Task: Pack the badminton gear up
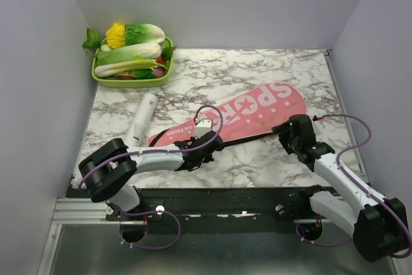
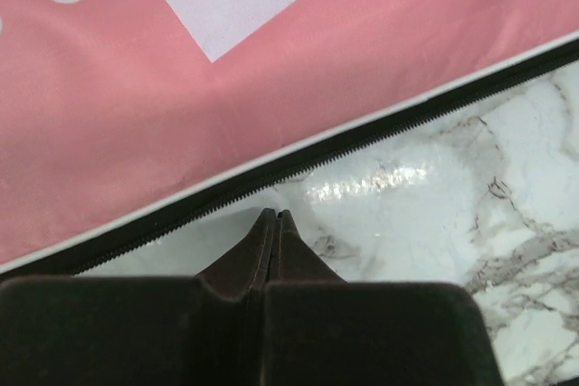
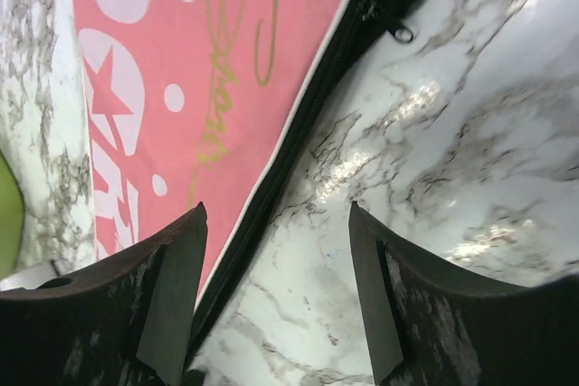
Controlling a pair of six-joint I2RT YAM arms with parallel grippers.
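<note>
Since the white tube [image 1: 141, 119] lies out on the marble table [image 1: 212, 75], just left of the narrow end of the pink cover [image 1: 248, 114] and nearer than the green tray [image 1: 100, 80] of vegetables, it looks to be the piece not yet packed; no racket or shuttlecock shows. Next along, the left gripper [image 2: 274, 216] sits low at the cover's near edge, its jaws pressed together on nothing, tips just short of the black zip [image 2: 362, 137]. The cover runs aslant, narrow end near-left, broad "SPORT" end far-right, zip side facing the arms. At that broad end the right gripper [image 3: 276, 214] hovers with jaws apart and empty, the zip edge passing between them close to one finger [image 3: 176, 287]; the small zip pull [image 3: 401, 33] lies ahead of it on the curve of the head, nothing between. I judge the right arm nearer the pull, the left nearer the tube, whose long axis points away from the arms.
</note>
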